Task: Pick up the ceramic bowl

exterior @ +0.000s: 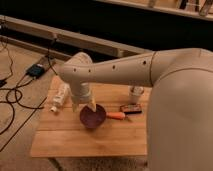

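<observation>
Hanging well above ceramic bowl (93, 118), gripper (88, 107) (table (75, 142) edges well apart)

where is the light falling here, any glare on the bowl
Camera view: warm light on the wooden table and arm, dark background; the gripper hovers well above the ceramic bowl; the bowl's inside looks dark, no strong glare.

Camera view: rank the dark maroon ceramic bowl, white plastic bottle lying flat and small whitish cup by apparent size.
1. Dark maroon ceramic bowl, with the gripper well above it.
2. White plastic bottle, about as long but slimmer; a close call.
3. Small whitish cup, clearly smallest.
</observation>
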Controlling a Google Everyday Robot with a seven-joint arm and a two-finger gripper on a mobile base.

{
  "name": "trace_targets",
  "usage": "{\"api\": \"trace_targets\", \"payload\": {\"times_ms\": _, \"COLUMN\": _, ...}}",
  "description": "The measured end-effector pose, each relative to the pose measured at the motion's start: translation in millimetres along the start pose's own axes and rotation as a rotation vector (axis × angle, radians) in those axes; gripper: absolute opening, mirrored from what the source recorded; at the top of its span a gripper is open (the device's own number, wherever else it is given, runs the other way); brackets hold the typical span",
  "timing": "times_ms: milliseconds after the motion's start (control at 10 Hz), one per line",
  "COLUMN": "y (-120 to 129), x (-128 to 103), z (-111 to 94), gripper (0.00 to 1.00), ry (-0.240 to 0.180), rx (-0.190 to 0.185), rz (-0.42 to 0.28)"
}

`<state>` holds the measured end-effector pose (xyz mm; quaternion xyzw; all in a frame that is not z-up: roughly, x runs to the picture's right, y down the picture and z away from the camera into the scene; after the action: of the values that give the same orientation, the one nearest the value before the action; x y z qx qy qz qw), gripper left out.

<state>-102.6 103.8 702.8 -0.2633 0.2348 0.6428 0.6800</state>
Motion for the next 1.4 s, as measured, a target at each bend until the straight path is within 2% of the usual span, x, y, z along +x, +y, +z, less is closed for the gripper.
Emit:
{"api": "trace_targets", "payload": {"times_ms": 1000, "y": -1.9, "x": -2.3, "z": -1.0, "gripper": 0.65, "ry": -0.005, "rx": 0.001, "rz": 0.002}}
{"api": "trace_targets", "payload": {"times_ms": 1200, "y": -19.2, "x": -9.9, "z": -3.1, "gripper": 0.65, "ry": -0.020, "rx": 0.004, "rz": 0.024}}
{"api": "trace_targets", "payload": {"times_ms": 1400, "y": -37.5, "x": -17.6, "z": 3.0, "gripper": 0.65, "ry": -0.036, "rx": -0.021, "rz": 0.051}}
